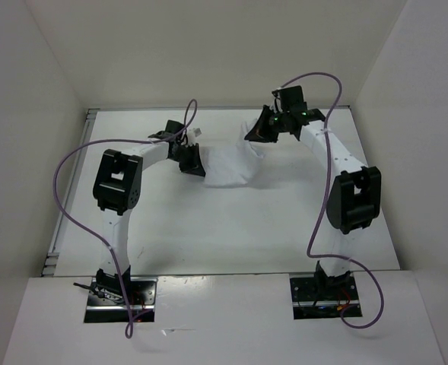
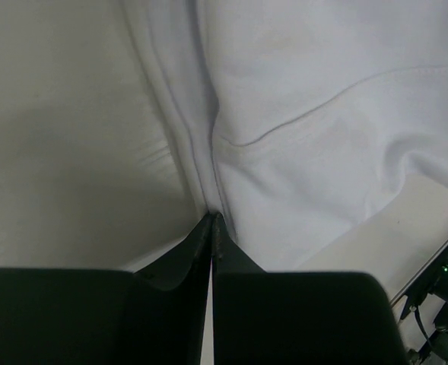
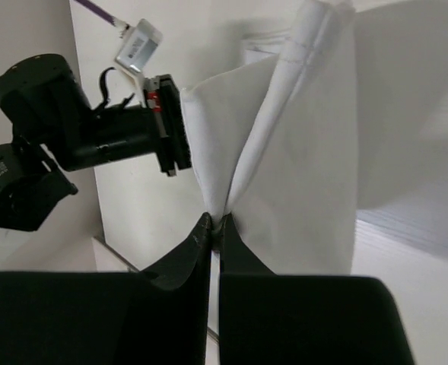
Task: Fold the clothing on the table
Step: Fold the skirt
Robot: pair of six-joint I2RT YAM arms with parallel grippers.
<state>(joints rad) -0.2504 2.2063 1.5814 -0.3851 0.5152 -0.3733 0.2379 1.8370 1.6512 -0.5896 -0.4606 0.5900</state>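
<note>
The white clothing [image 1: 231, 167] is stretched between my two grippers at the middle back of the table [image 1: 208, 236]. My left gripper [image 1: 195, 163] is at its left edge, and in the left wrist view the jaws [image 2: 212, 218] are shut on a seamed fold of the clothing [image 2: 300, 114]. My right gripper [image 1: 258, 131] holds the upper right corner. In the right wrist view its jaws [image 3: 216, 222] are shut on a pinched pleat of the clothing [image 3: 300, 152], which fans out toward the left arm's wrist [image 3: 94, 137].
White walls enclose the table on the left, back and right. A metal rim [image 1: 65, 213] runs down the table's left side. Purple cables [image 1: 64, 190] loop off both arms. The two arm bases [image 1: 121, 293] sit at the near edge.
</note>
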